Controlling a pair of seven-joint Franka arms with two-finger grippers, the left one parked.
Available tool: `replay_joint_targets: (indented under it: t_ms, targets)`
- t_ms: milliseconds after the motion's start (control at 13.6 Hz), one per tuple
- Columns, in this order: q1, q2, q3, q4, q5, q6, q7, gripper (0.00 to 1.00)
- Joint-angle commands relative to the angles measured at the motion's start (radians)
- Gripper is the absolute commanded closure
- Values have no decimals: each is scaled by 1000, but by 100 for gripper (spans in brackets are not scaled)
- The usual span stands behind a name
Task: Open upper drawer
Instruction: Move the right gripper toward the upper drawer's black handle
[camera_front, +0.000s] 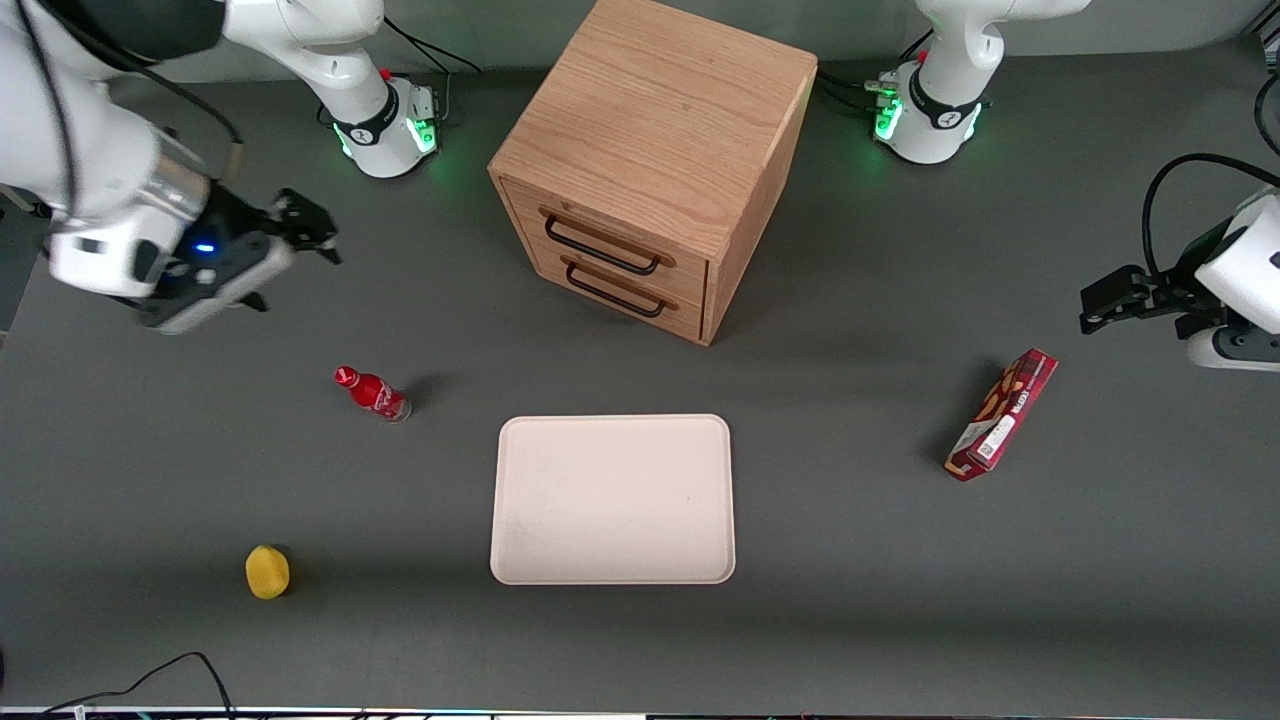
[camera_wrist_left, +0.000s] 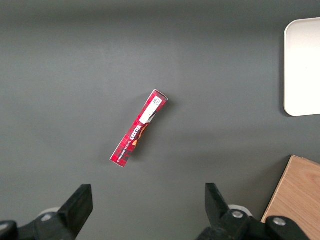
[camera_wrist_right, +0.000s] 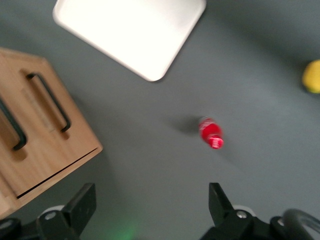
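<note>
The wooden cabinet (camera_front: 655, 130) stands at the middle of the table's far part, its two drawers facing the front camera. The upper drawer (camera_front: 685, 272) has a thin black bar handle (camera_front: 600, 250) and sits flush with the drawer below it. My right gripper (camera_front: 315, 232) hovers above the table toward the working arm's end, well apart from the cabinet. In the right wrist view the gripper (camera_wrist_right: 150, 210) is open and empty over bare table, with the cabinet (camera_wrist_right: 45, 145) and the upper drawer's handle (camera_wrist_right: 15, 132) off to one side.
A red bottle (camera_front: 373, 394) stands nearer the front camera than my gripper. A yellow lemon (camera_front: 267, 571) lies nearer still. A cream tray (camera_front: 612, 498) lies in front of the cabinet. A red box (camera_front: 1001, 416) lies toward the parked arm's end.
</note>
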Motion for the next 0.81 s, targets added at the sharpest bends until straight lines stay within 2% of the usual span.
replay_joint_targets:
  t_ms: [0, 220, 441, 734]
  targets:
    - [73, 149, 8, 169, -7, -77, -25, 0]
    - [183, 214, 8, 208, -15, -76, -29, 0]
    - [214, 261, 16, 206, -3, -71, -35, 0]
    - [286, 324, 19, 206, -45, -51, -61, 0]
